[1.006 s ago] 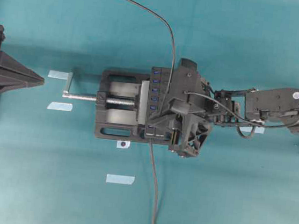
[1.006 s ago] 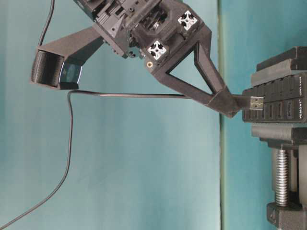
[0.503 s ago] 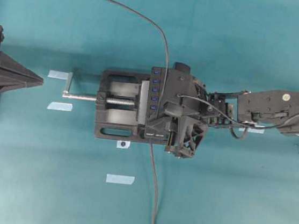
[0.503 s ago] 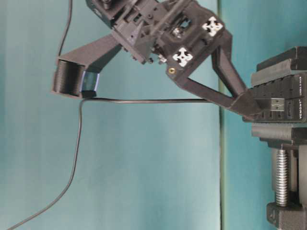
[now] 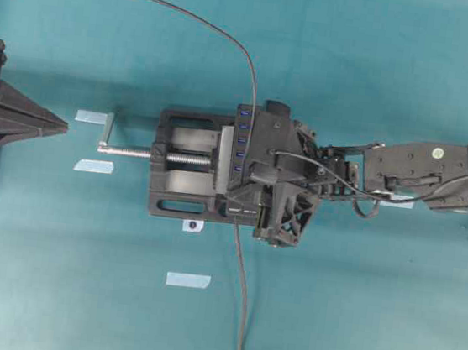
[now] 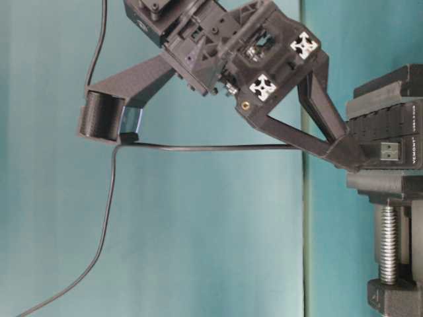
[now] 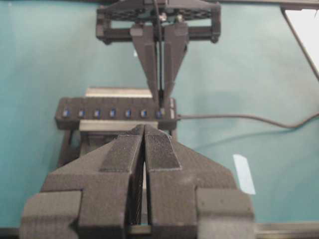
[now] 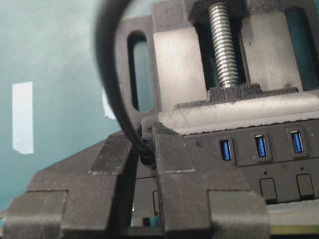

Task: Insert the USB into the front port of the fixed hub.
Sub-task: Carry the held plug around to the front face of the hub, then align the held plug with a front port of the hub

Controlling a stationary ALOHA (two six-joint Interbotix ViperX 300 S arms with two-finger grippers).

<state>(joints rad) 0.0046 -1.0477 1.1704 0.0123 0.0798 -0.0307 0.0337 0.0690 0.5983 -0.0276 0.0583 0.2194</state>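
Observation:
The fixed hub (image 5: 241, 134) is a black strip with blue slots, clamped upright in a vise. My right gripper (image 5: 240, 194) hangs over its front end, shut on the USB (image 8: 147, 158), a black plug whose thin cable (image 5: 200, 23) trails to the back left. In the table-level view the plug's silver tip (image 6: 390, 150) shows against the hub's face (image 6: 386, 129); how deep it sits I cannot tell. The left wrist view shows the right fingers (image 7: 169, 64) coming down on the rightmost slot of the hub (image 7: 114, 113). My left gripper (image 5: 54, 125) rests far left, shut and empty.
The black vise (image 5: 180, 169) holds the hub, its silver screw and crank (image 5: 108, 131) pointing left. The hub's own cable (image 5: 240, 311) runs toward the front edge. Pale tape strips (image 5: 188, 280) (image 5: 93, 166) lie on the teal table.
My right gripper has carried the USB leftward and down along the hub's face toward its front end. The cable followed. The left arm has not moved.

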